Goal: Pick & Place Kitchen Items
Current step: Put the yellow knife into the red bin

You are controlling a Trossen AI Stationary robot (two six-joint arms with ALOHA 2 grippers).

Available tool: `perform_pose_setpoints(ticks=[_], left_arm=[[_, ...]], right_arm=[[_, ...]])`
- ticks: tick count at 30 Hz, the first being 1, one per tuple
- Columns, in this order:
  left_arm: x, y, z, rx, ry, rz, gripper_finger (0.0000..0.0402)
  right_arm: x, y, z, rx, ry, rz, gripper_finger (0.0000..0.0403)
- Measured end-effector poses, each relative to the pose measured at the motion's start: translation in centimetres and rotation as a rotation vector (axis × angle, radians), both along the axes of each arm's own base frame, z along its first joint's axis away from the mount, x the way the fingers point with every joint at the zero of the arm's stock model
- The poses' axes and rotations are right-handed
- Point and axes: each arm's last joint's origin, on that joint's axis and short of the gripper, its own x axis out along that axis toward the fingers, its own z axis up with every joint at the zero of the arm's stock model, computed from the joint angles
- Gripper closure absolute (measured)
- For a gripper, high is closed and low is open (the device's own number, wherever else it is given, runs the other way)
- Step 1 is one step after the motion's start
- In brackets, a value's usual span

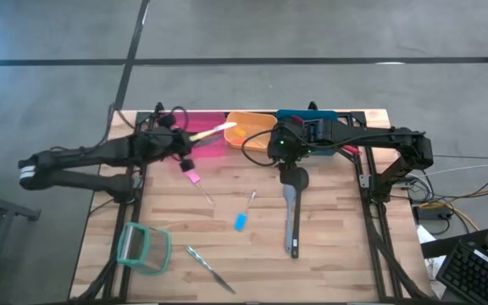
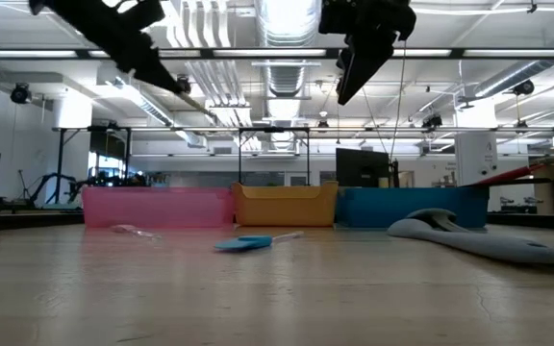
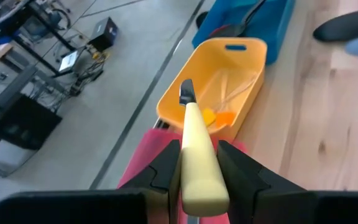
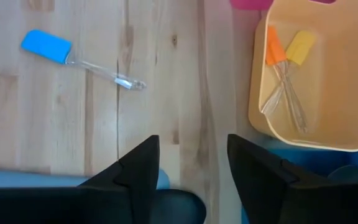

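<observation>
The left gripper (image 3: 201,168) is clamped on a cream-handled knife (image 3: 194,143), held raised over the pink bin (image 1: 203,140), with the blade tip reaching toward the orange bin (image 3: 253,68) just ahead. The right gripper (image 4: 191,168) stands half open and empty above the near edge of the teal bin (image 1: 312,119).

Risks, as judged: the knife is gripped low on a smooth, tapering handle, so it could pivot or slide out before it is over a bin; released where it is, it might strike a rim and tumble to the tabletop (image 1: 329,229).

Contents: the orange bin holds an orange spatula (image 4: 273,53) and a yellow spatula (image 4: 300,48), both with clear handles. The teal bin appears to hold a dark utensil, its kind unclear. What lies in the pink bin cannot be told.

Below and beyond the right gripper lie a grey spatula (image 1: 292,207) and a blue spatula (image 4: 47,46); a pink spatula (image 1: 195,180), a slim metal knife (image 1: 210,269) and a teal-rimmed clear container (image 1: 142,247) lie below the left gripper.
</observation>
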Motion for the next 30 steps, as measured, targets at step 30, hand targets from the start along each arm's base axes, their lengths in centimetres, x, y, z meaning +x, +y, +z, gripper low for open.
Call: perform_pose_setpoints(ticks=[30], left_arm=[[-6.2,6.4,-3.8,-0.278,0.013,0.107,0.0318]], right_arm=[[0.5,-0.1,0.3,-0.024,-0.052,0.031,0.0269]])
